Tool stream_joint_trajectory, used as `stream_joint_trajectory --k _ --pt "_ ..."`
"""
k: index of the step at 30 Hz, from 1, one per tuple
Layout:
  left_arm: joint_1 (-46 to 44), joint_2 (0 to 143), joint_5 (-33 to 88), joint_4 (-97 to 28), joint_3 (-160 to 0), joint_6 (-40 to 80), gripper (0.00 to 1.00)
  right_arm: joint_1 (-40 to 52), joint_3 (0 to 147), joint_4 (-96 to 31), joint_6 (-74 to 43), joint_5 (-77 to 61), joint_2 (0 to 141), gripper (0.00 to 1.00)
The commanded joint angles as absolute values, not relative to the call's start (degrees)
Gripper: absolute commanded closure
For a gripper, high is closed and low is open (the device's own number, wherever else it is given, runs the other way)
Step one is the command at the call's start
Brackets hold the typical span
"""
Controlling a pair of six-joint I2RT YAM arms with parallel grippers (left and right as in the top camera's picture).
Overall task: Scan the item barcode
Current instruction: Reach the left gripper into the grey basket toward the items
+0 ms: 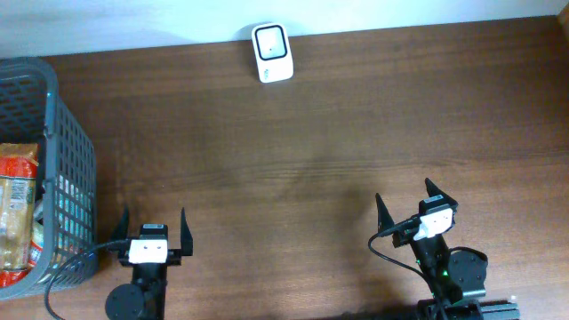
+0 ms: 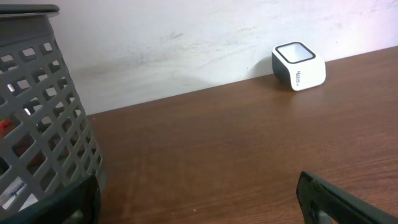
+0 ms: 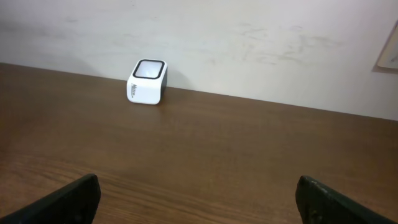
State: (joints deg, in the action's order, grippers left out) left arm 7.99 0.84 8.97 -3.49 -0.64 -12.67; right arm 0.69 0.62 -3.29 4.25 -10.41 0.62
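Packets (image 1: 18, 204) for scanning lie in the grey basket (image 1: 76, 151) at the left edge of the desk (image 1: 320, 151). The frame cuts the basket off, so only part of an orange-red packet and a tan one show, and their print is too small to read. In the left wrist view, only scraps of colour show through the lattice.

The white scanner (image 1: 272, 52) sits at the far edge of the desk, roughly midway along, against the wall (image 1: 133, 22), with its dark-rimmed window facing up.

The left hand (image 1: 153, 218) is by the near edge, just beside the basket, its fingers spread wide, empty, pointing at the far edge. The right hand (image 1: 405, 196) is by the near edge toward the right, equally spread and empty, angled a little leftward. Each wrist view shows the dark fingertips (image 2: 329, 199) (image 3: 62, 199) at its bottom corners.
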Motion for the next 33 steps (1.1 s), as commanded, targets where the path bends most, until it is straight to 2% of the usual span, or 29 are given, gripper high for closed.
stream_joint_trajectory --k 1,19,22,26,30,33 --pt "7.66 0.3 8.99 -3.77 -0.51 -13.39 0.01 1.21 0.32 -3.64 3.64 -10.92 0.36 0.01" --pt "7.66 0.34 9.21 -3.77 -0.51 -13.37 0.01 1.21 0.32 -3.64 3.62 -10.92 0.36 0.01" --pt "7.66 0.34 10.5 -1.74 -0.95 -7.9 0.01 1.21 0.32 -3.64 3.64 -10.92 0.36 0.01" --pt "7.66 3.27 10.87 -2.9 -9.76 -5.61 0.01 1.21 0.32 -3.64 3.64 -10.92 0.36 0.01" --pt "7.66 15.59 14.35 -4.93 -22.92 -5.61 0.01 1.21 0.32 -3.64 3.64 -10.92 0.36 0.01" --pt "7.66 25.67 15.62 -10.94 -33.93 -5.63 0.01 1.21 0.32 -3.64 3.64 -10.92 0.36 0.01"
